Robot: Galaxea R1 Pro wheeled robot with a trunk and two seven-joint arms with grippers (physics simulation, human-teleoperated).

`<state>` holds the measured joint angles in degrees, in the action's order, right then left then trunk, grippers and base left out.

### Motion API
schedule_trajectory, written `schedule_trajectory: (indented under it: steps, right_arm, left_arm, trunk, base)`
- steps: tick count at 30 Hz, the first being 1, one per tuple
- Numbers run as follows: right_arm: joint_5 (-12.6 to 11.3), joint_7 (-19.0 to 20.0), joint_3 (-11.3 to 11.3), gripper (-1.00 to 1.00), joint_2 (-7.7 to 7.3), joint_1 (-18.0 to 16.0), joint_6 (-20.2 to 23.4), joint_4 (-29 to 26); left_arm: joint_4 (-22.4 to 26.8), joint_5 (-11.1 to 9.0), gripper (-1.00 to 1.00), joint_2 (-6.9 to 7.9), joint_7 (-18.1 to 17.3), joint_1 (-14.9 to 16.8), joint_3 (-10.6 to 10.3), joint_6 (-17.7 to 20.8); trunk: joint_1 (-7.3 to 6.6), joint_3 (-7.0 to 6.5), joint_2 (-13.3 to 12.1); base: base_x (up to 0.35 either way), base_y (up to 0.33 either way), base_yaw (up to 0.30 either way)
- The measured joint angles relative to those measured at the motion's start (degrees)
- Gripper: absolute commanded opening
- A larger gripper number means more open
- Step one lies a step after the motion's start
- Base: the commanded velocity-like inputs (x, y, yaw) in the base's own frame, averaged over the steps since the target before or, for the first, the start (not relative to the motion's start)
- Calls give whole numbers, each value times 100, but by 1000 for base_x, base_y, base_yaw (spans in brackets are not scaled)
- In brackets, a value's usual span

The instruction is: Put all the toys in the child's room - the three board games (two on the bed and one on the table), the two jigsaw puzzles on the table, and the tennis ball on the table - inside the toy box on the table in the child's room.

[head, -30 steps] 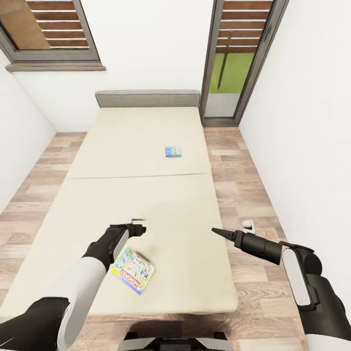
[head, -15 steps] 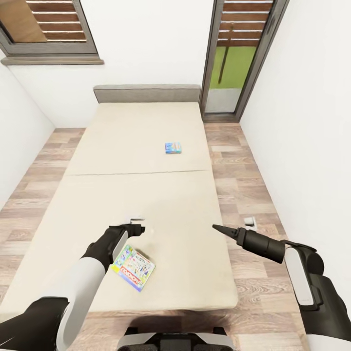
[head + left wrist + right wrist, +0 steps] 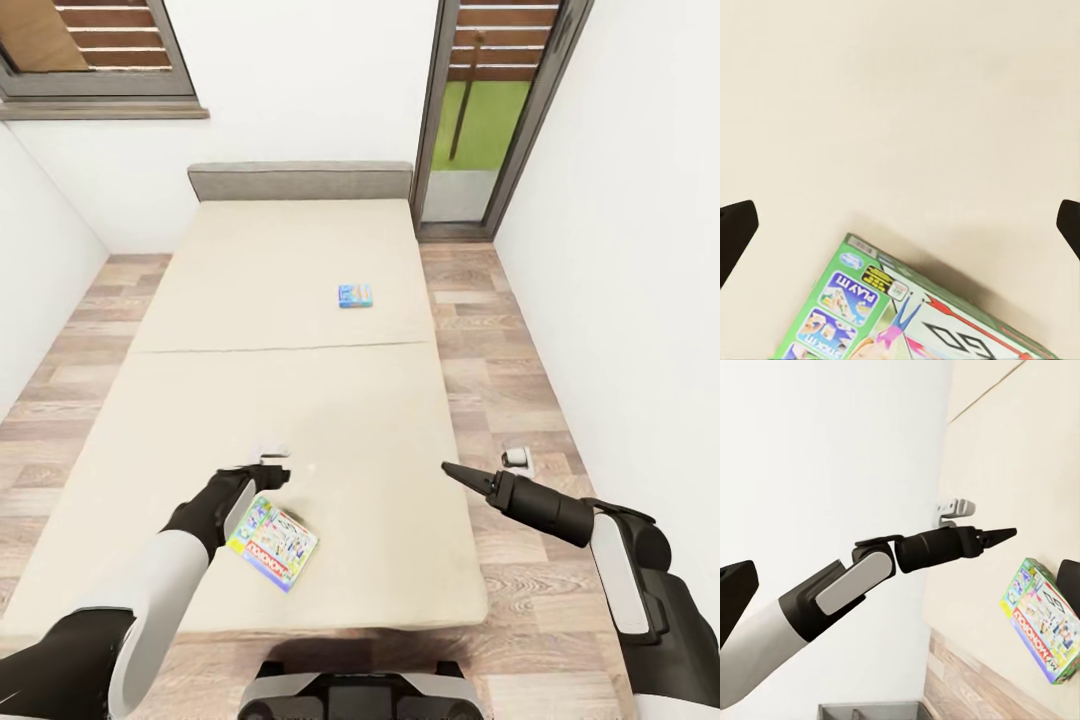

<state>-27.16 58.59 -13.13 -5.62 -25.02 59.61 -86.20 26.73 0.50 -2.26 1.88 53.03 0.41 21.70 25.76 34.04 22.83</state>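
Bed (image 3: 300, 400) ran lengthwise away from you in the head view, its cream mattress in two sections and its grey headboard (image 3: 300, 181) against the far white wall between the two grey-framed windows. You had the larger board game (image 3: 273, 543), a green-edged colourful box, lying flat and skewed near the middle of the bed's near end, and the small blue board game (image 3: 355, 295) lay flat on the far section, just beyond the seam and right of centre, well apart from the first. Your left gripper (image 3: 272, 466) hung over the mattress just beyond the far edge of the larger box; in the left wrist view its fingertips (image 3: 735, 232) stood wide apart at the two sides of the frame, nothing between them, with a corner of the game box (image 3: 900, 311) on the cream surface below. Your right gripper (image 3: 447, 468) reached out over the bed's right edge; its tips looked drawn together to a point in the head view, yet I could not tell for certain whether they met. The right wrist view looked across at your left arm (image 3: 870, 574) and the larger box (image 3: 1041, 619) on the mattress. Wood-plank floor (image 3: 510, 380) lay on both sides of the bed.
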Motion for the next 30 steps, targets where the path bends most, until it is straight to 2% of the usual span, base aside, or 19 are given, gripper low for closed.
schedule_trajectory:
  steps: [6,12,30]
  right_arm:
    - [16,10,-1,100,-2,15,-23,7]
    - [20,6,-1,100,0,18,-40,8]
    - [29,-15,-1,100,0,18,-53,8]
  left_arm:
    - [-2,-5,100,123,112,-2,14,-21]
    - [-11,-9,100,185,127,4,15,-54]
    - [-135,-17,100,193,130,5,27,-190]
  trunk:
    - [0,57,0]
    - [0,113,0]
    - [0,283,0]
  base:
    - [0,0,0]
    - [0,0,0]
    - [0,0,0]
